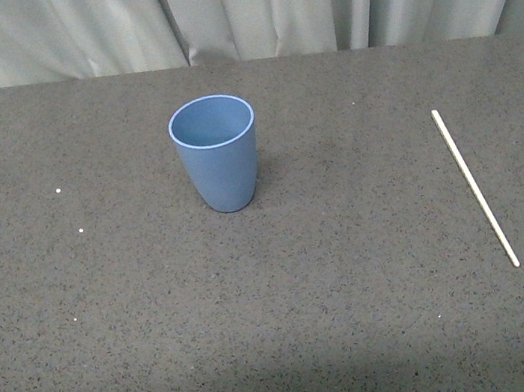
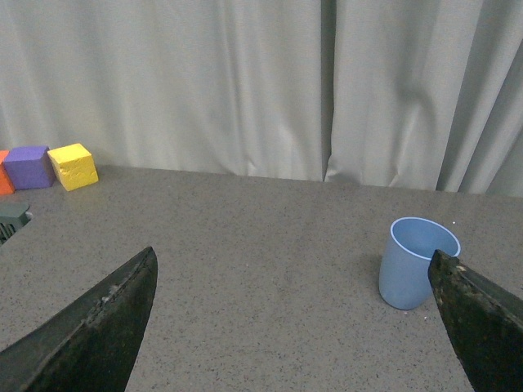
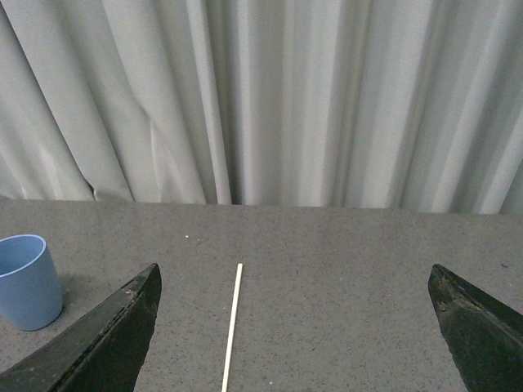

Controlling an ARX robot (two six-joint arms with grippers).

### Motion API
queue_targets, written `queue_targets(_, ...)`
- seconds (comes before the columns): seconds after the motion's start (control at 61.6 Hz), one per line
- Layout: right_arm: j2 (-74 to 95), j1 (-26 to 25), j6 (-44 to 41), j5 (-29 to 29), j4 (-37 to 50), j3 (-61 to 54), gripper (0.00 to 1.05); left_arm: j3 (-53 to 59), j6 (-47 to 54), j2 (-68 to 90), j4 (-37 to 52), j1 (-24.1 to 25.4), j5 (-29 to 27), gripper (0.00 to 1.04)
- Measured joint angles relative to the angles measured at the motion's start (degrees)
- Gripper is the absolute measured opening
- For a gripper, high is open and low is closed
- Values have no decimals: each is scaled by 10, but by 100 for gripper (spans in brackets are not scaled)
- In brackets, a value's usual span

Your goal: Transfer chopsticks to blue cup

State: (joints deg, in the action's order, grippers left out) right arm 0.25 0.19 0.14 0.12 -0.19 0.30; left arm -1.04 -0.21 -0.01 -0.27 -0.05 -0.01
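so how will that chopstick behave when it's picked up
The chopstick looks very thin and lies flat on the table, so pinching it may be fiddly, and it could roll or skid away. It is straight along its whole length, so it is probably stiff. Being so slender, it is likely very light.

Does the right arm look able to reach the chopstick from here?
Probably yes: the chopstick lies flat on the table, ahead of the right gripper, jaws open, nothing in between.
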Motion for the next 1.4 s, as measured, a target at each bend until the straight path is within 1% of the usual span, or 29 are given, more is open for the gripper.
queue_targets(1.266,0,0,0,0,0,0,95,0,0,0,0,0,0,98)
queue_targets(1.282,0,0,-2,4,0,0,95,0,0,0,0,0,0,98)
queue_targets(1.299,5,9,-10,28,7,0,95,0,0,0,0,0,0,98)
queue_targets(1.315,13,20,-23,68,19,0,95,0,0,0,0,0,0,98)
queue_targets(1.331,19,27,-27,87,26,0,95,0,0,0,0,0,0,98)
queue_targets(1.364,52,55,-50,163,62,0,95,0,0,0,0,0,-1,98)
queue_targets(1.38,62,61,-56,170,71,0,95,0,0,0,0,0,-1,98)
queue_targets(1.396,83,70,-71,195,90,0,95,0,0,0,0,0,-1,98)
